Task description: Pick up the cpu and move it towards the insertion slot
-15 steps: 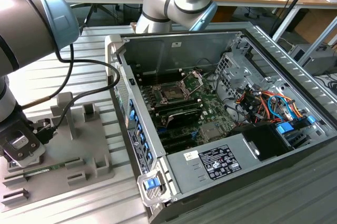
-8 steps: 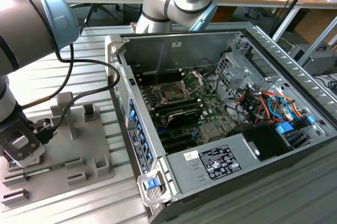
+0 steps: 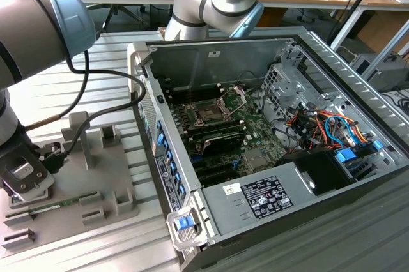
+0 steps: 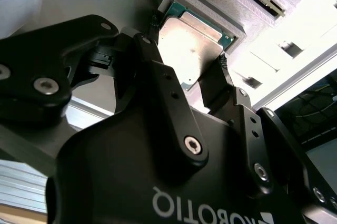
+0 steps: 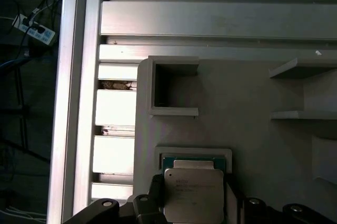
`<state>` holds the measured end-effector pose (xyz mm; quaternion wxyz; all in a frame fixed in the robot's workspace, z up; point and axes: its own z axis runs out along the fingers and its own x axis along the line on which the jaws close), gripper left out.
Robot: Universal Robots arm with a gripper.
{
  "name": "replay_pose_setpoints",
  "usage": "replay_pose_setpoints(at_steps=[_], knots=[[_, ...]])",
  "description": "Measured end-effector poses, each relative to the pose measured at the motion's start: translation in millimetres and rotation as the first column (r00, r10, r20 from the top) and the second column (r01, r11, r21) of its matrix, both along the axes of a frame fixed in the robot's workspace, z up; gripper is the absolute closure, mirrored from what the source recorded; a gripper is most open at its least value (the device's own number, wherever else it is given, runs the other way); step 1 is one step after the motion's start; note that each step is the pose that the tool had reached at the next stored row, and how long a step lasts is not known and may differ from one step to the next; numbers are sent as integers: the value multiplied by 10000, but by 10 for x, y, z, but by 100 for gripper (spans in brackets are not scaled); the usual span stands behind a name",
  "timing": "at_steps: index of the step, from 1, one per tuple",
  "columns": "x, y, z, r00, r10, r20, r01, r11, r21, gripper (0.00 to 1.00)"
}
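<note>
One UR arm [image 3: 38,16] reaches down at the exterior view's left, w/ gripper [image 3: 25,179] low over a grey fixture plate [image 3: 96,179] that lies on the slatted alu counter [image 3: 108,61]. In both wrist views the cpu [image 4: 192,45] [image 5: 194,195] shows silver lid up, thin green rim around it, sitting at a square raised-rim recess [image 5: 158,153] of the fixture plate. Two black fingers [image 4: 215,84] [image 5: 156,195] stand on opposite edges of the cpu, one per side, pressed against the rim w/ no gap visible, so they look clamped on it. Cannot tell if the cpu is lifted clear of the recess floor or resting on it. Insertion slot [image 3: 209,113] is on the green motherboard [image 3: 255,135] inside the open PC case [image 3: 211,52], dark square socket w/ its silver frame hinged up beside it, well apart from the gripper, toward the exterior view's right. Thin green memory stick [image 3: 61,203] lies in a groove of the fixture plate, near the gripper. Nothing sits on the socket.
</note>
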<state>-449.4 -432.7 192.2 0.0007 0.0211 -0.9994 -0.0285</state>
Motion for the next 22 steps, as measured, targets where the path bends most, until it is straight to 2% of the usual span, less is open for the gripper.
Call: replay_pose_setpoints(at_steps=[17, 19, 22], knots=[[0, 0, 59, 10000, 0, 0, 0, 10000, 0, 45], [0, 0, 95, 10000, 0, 1, 0, 10000, 0, 45], [0, 0, 115, 10000, 0, 0, 0, 10000, 0, 45]])
